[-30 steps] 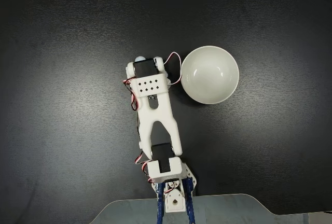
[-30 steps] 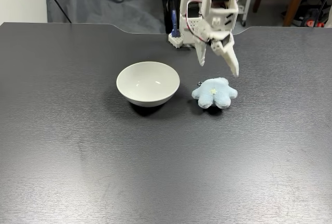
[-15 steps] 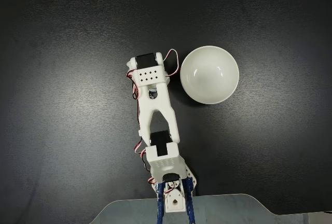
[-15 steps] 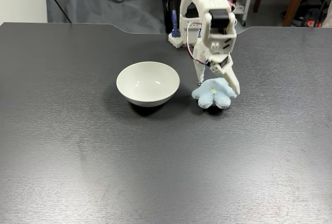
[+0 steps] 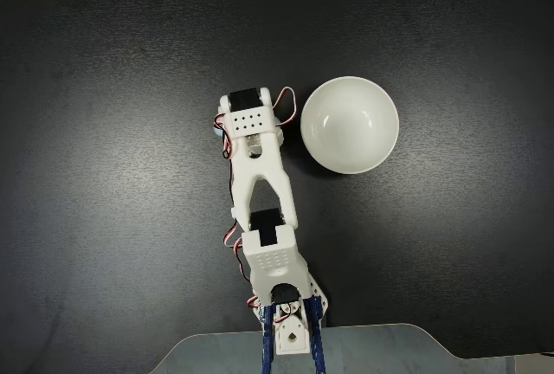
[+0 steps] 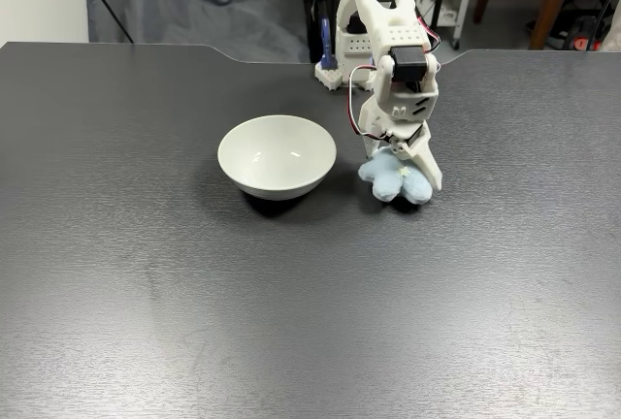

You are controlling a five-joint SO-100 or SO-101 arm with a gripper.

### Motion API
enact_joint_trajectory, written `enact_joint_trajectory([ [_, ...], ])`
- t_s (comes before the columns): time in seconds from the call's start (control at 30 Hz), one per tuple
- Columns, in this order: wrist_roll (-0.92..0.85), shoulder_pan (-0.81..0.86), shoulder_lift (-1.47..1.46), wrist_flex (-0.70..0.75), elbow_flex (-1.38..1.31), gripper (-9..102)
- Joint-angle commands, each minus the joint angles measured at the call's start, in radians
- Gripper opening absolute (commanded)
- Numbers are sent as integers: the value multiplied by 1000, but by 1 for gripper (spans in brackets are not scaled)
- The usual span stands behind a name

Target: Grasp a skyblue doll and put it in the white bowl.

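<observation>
The skyblue doll (image 6: 392,182) lies on the dark table just right of the white bowl (image 6: 277,175) in the front-facing fixed view. My gripper (image 6: 401,170) is down over the doll, open, one finger behind its left side and the other finger (image 6: 428,173) across its right lobe. The doll rests on the table. Seen from above, the arm's wrist (image 5: 250,119) covers the doll, and the empty bowl (image 5: 350,156) sits close to its right.
The arm's base (image 6: 331,72) is clamped at the table's far edge, with a grey area beyond it in the view from above. A grey cloth and furniture legs stand behind the table. Bare dark tabletop (image 6: 291,322) stretches in front.
The arm has come down from above the doll until its fingers straddle it. The doll and the bowl have stayed in place.
</observation>
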Motion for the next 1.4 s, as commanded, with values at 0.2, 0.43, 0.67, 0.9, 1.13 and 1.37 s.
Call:
enact_joint_trajectory([
  [0.2,8,14,35,-95,-11,47],
  [0.43,8,14,35,-95,-11,15],
  [0.67,8,8,106,-95,-29,-1],
  [0.9,11,-64,383,-94,-67,-1],
  [1.13,11,-84,414,-81,-276,-1],
  [1.37,11,81,411,-94,-301,-1],
])
